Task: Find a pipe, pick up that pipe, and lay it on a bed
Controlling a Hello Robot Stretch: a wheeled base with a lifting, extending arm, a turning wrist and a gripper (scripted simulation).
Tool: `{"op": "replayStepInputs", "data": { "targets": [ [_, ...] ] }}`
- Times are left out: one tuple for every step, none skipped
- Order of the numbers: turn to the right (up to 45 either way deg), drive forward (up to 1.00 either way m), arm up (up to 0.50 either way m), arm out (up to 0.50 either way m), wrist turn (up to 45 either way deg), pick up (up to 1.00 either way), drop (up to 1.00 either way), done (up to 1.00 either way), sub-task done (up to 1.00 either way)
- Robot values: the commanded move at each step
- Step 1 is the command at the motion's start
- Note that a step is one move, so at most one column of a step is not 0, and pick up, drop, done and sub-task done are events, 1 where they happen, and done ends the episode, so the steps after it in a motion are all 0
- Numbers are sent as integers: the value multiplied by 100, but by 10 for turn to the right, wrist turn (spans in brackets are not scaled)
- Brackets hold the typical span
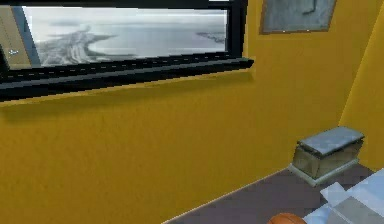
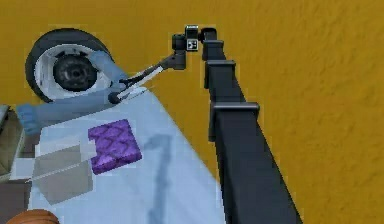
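Note:
In the arm side view my arm rises as a dark bar to the two white marker squares. From there the gripper stretches left and down, its thin fingers ending at the far edge of a pale blue bed surface. A large blue branched pipe is at the fingertips at that edge, so I cannot tell whether the gripper holds anything. A purple quilted cushion and a translucent grey box lie on the bed.
A round tyre-like wheel leans on the yellow wall behind the bed. Ahead are a dark-framed window, a wall picture, a grey chest on the floor, and an orange thing at the bottom edge.

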Motion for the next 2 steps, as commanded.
{"op": "replayStepInputs", "data": {
  "targets": [
    [0,0,-46,0,0,0,0,0,0],
    [0,0,-32,0,0,0,0,0,0]
  ]
}}
